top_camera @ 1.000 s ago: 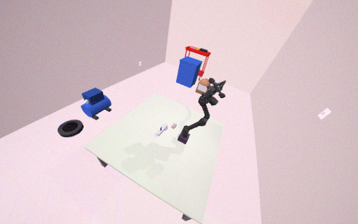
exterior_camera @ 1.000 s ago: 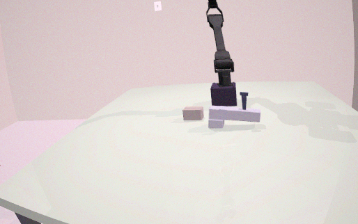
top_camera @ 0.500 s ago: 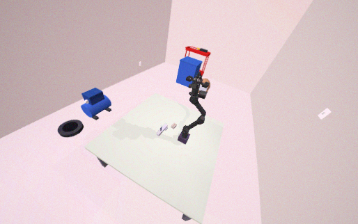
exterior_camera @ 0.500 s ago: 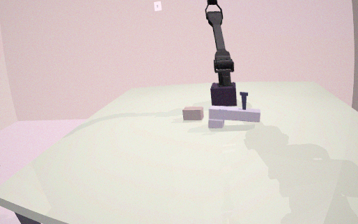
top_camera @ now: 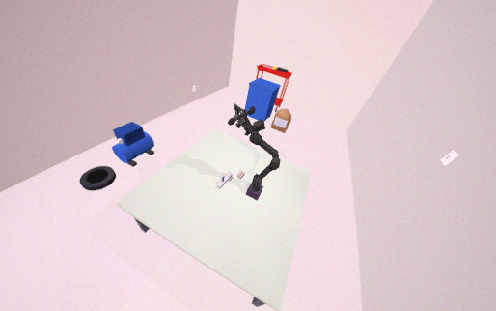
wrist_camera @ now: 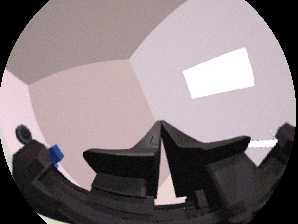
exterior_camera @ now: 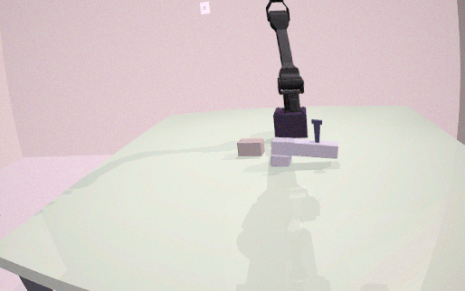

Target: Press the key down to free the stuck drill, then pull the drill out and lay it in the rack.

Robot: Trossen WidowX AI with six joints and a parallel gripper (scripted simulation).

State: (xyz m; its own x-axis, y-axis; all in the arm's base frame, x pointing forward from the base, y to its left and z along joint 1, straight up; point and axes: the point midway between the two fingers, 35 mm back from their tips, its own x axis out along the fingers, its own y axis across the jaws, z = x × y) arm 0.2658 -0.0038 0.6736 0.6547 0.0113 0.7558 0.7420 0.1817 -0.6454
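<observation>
A dark flat-headed peg, which looks like the drill [exterior_camera: 317,132], stands upright in a long lavender block [exterior_camera: 300,148] [top_camera: 220,184]. A smaller lavender block [exterior_camera: 280,161] sits low at that block's left end in the exterior view. A pinkish-brown block [exterior_camera: 251,148] [top_camera: 240,175] lies apart from it, to its left in the exterior view. Which piece is the key and which is the rack cannot be told. My gripper [top_camera: 235,106] [wrist_camera: 160,123] is shut with its fingertips touching and nothing between them. It is raised high above the table, away from all these pieces, and is out of frame in the exterior view.
The pieces and the arm's dark base [top_camera: 254,191] [exterior_camera: 290,123] are on the pale green table [top_camera: 207,222] [exterior_camera: 158,217]. Beyond the table are a blue compressor [top_camera: 133,145], a black tire [top_camera: 97,187], a blue cabinet [top_camera: 261,100], a red frame [top_camera: 274,71] and a brown rounded object [top_camera: 283,115].
</observation>
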